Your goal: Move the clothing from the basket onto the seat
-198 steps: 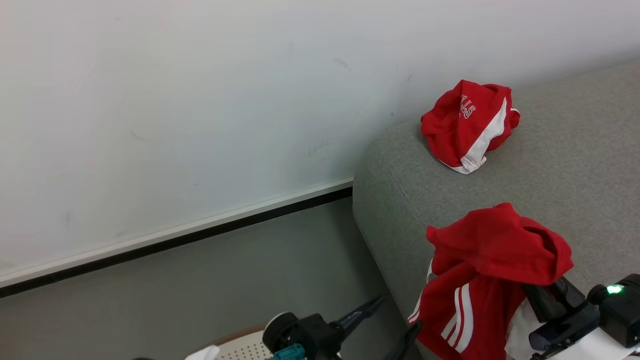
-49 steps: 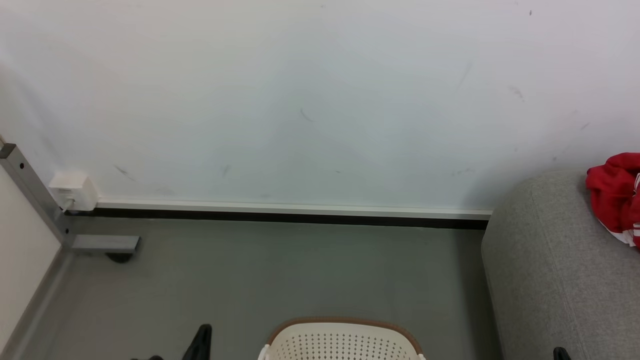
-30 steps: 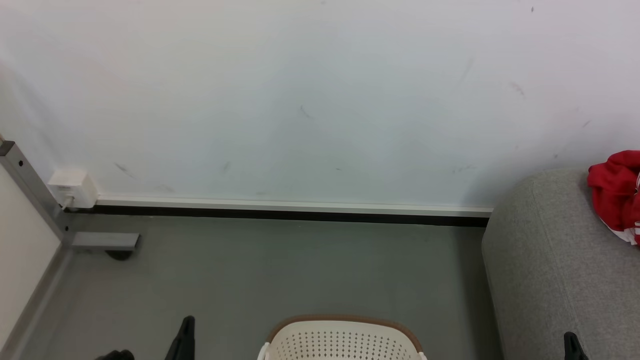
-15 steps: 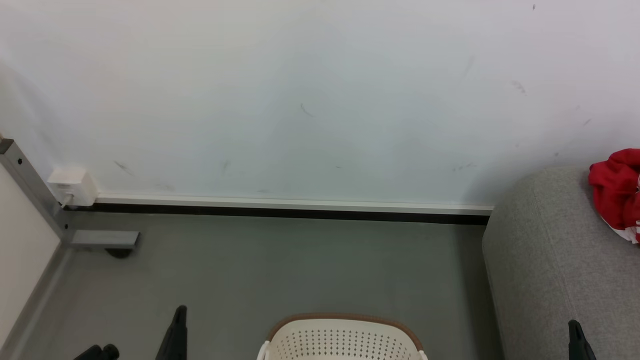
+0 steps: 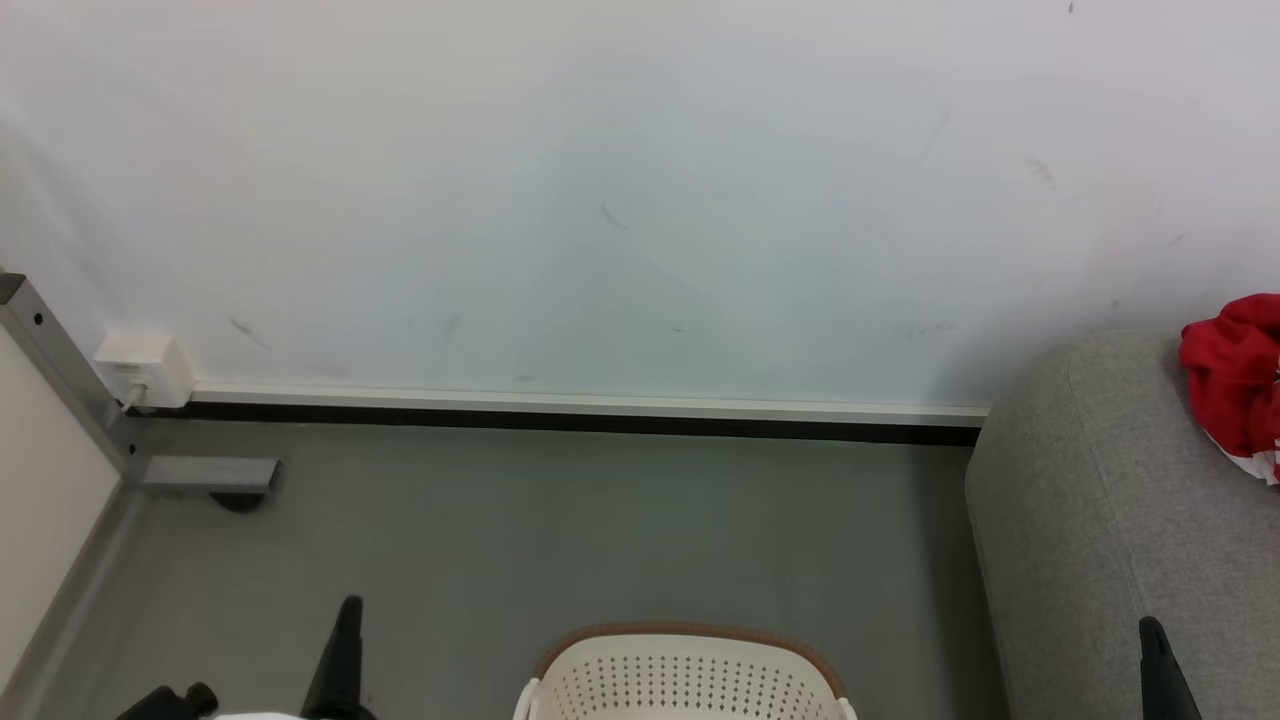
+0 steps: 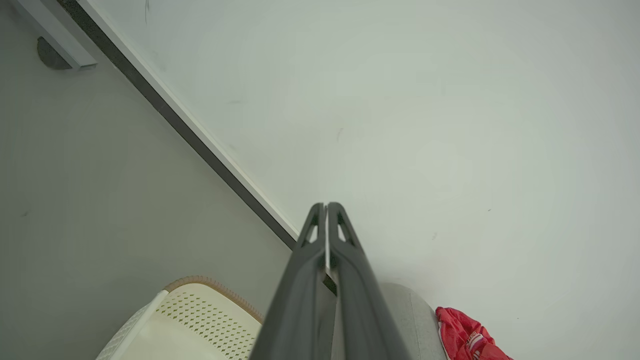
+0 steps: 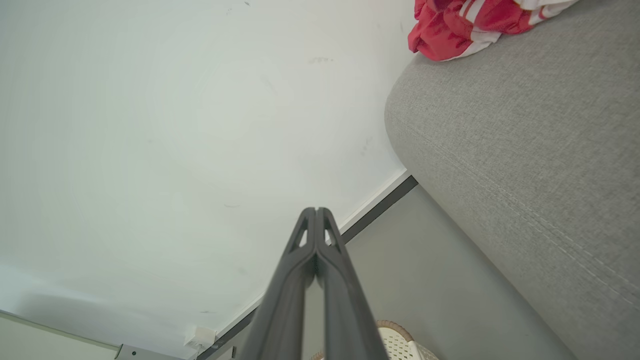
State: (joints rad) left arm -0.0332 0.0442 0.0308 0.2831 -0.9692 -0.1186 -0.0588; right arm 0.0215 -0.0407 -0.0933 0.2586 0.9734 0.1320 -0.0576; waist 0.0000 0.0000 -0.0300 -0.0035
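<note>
The cream basket (image 5: 690, 680) with its brown rim stands on the floor at the bottom middle of the head view; the part of its inside (image 6: 185, 325) in the left wrist view holds no fabric. The grey seat (image 5: 1100, 500) rises at the right. Red clothing (image 5: 1235, 385) lies bunched on the seat's top near the wall, also in the right wrist view as clothing (image 7: 470, 22) with white stripes on the seat (image 7: 525, 140). My left gripper (image 6: 326, 206) is shut and empty, left of the basket (image 5: 345, 650). My right gripper (image 7: 316, 210) is shut and empty beside the seat's front (image 5: 1155, 660).
A white wall with a white and black skirting strip (image 5: 580, 415) runs behind the basket. At the far left stand a grey metal post with a floor foot (image 5: 205, 472) and a small white box (image 5: 145, 368). Grey floor (image 5: 560, 540) lies between basket and wall.
The head camera has swung left from the seat to the basket. The right gripper, then under a red garment on the seat, is now empty. Both grippers have come down slightly.
</note>
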